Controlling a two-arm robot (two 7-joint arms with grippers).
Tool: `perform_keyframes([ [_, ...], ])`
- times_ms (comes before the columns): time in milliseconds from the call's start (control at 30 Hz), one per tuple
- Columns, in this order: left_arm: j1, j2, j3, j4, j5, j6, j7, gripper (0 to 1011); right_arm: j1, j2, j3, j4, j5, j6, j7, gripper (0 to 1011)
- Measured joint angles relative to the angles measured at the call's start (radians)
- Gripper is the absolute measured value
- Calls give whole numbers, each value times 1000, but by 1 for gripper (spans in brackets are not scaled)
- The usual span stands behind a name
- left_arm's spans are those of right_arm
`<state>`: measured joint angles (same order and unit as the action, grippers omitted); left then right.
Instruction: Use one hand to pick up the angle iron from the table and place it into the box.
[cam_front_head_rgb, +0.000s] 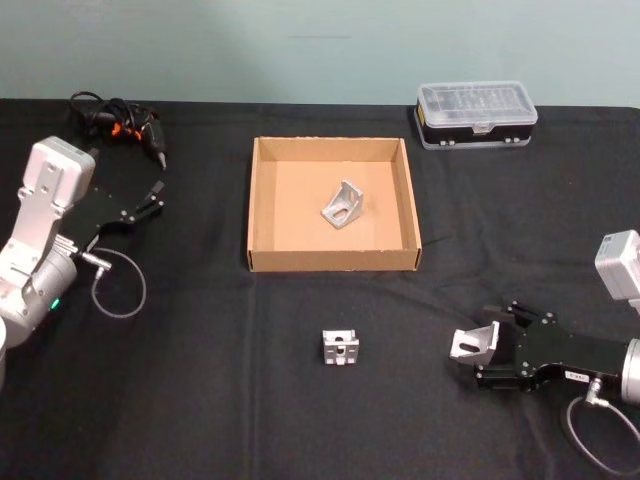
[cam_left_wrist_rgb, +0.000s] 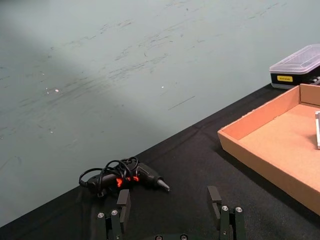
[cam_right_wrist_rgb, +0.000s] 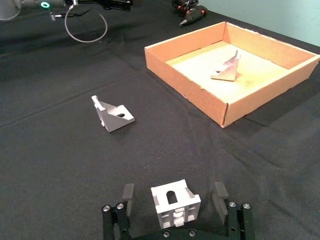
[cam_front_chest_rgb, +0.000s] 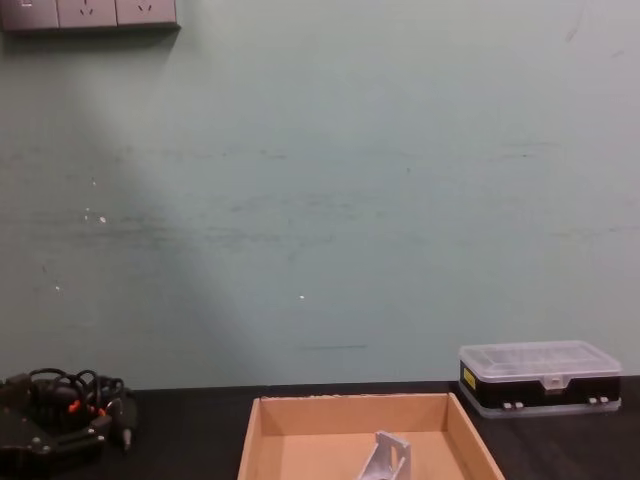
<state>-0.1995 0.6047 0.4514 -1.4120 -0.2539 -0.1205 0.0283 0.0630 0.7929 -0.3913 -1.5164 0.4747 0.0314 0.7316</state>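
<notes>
Tabletop (cam_front_head_rgb: 200, 380): silvery, seemingly slotted angle iron (cam_front_head_rgb: 340, 347)

No legible text in any view. Yellow label (cam_left_wrist_rgb: 284, 78) on black base of clear-lidded case (cam_left_wrist_rgb: 300, 61): print too small to read. White sticker (cam_front_head_rgb: 578, 377) on body of right tool (cam_front_head_rgb: 482, 345): characters likewise indecipherable.

Silver angle iron (cam_front_head_rgb: 342, 206) lies (tilted) inside the tan box (cam_front_head_rgb: 331, 260).
</notes>
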Motion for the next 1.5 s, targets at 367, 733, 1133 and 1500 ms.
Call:
perform_keyframes([
  [367,0,0,0,0,0,0,0,1000,-4,2,4,-3,-1,-1,-1,736],
  [733,0,0,0,0,0,0,0,1000,-5,3,6,-5,-1,-2,-1,469],
  [1133,0,0,0,0,0,0,0,1000,-15,5,19,-35,30,6,-16,469],
  [1500,0,0,0,0,0,0,0,1000,29,16,43,-196,129,141,-80,469],
])
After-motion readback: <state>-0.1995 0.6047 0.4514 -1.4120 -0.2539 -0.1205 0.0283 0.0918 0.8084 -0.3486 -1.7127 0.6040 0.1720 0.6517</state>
